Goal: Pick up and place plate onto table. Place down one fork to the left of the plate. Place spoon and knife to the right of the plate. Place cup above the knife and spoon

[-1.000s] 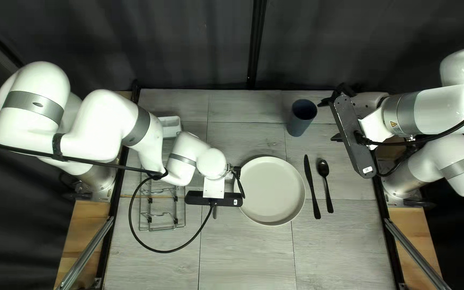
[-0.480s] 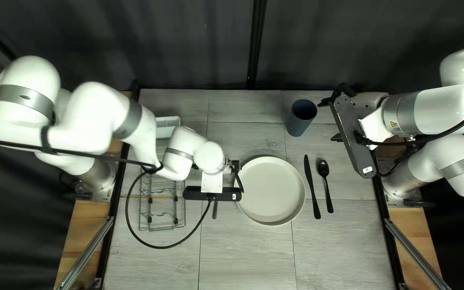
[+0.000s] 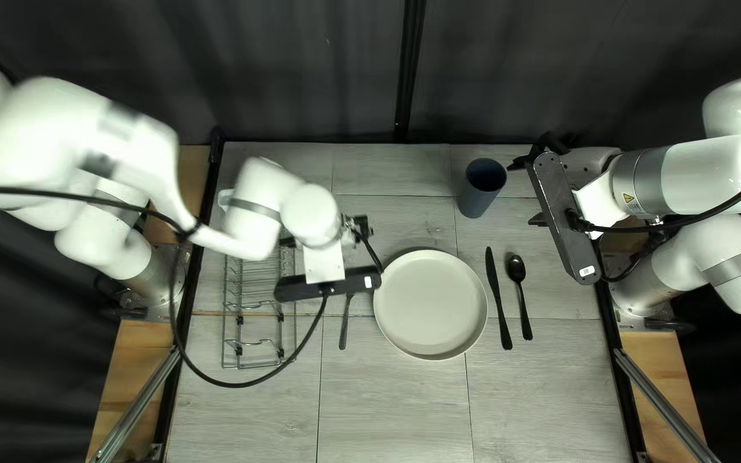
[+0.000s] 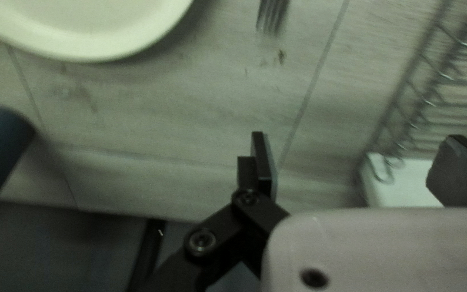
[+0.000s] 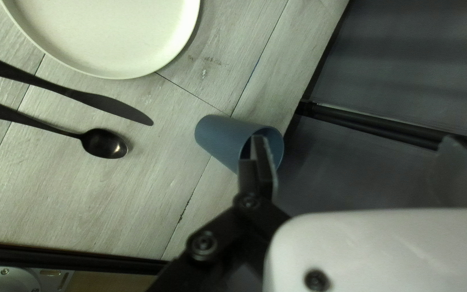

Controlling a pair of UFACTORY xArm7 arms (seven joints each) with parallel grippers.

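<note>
I count one plate (image 3: 432,304), one fork (image 3: 344,330), one knife (image 3: 497,296), one spoon (image 3: 516,271) and one cup (image 3: 484,177), all on the surface (image 3: 396,403). The fork lies to the left of the plate, with its tines showing in my left wrist view. The knife is to the right of the plate and the spoon is just beyond it, the two side by side and apart. The cup stands upright above the knife and spoon, toward the far edge. One wire rack (image 3: 280,352) sits to the left of the fork, with one white container (image 4: 401,184) at its far end.

My left tool (image 3: 360,230) is wide open over the surface, between the rack and the cup, with nothing between its fingers. My right tool (image 3: 527,192) is wide open too and holds nothing. It is just to the right of the cup; in its wrist view one finger overlaps the cup's mouth, but I cannot tell whether they touch.
</note>
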